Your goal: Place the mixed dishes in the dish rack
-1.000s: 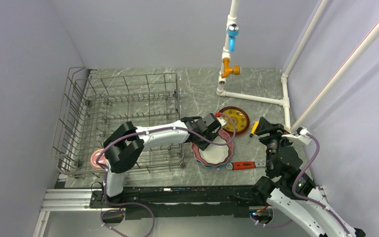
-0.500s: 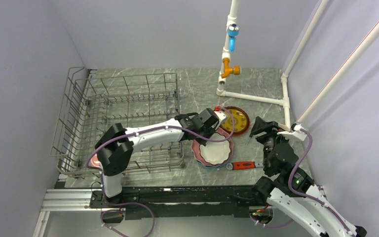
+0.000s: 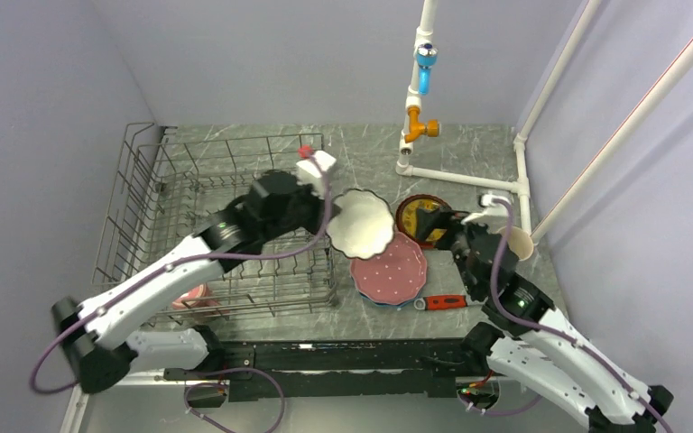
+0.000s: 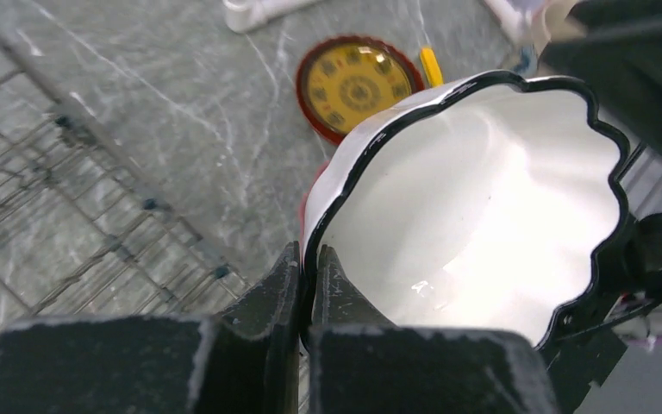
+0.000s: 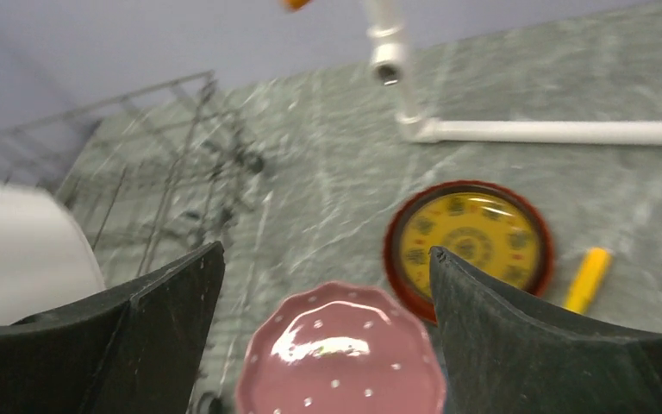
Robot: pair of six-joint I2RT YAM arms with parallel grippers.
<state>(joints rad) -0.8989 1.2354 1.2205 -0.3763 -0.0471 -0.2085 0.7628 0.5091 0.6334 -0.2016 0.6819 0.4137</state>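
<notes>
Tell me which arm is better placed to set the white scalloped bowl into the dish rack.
Left. The left end effector grips the white scalloped bowl by its rim beside the dish rack; the right end effector is open, empty, near the pink scalloped plate, farther away.

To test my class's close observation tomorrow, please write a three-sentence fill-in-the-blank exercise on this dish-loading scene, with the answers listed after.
The left gripper pinches the ____ of the white scalloped bowl.
The jaws of the right gripper stand ____, holding nothing.
The tool beside the red-brown plate is a yellow ____.
Missing words: rim; open; screwdriver.
</notes>
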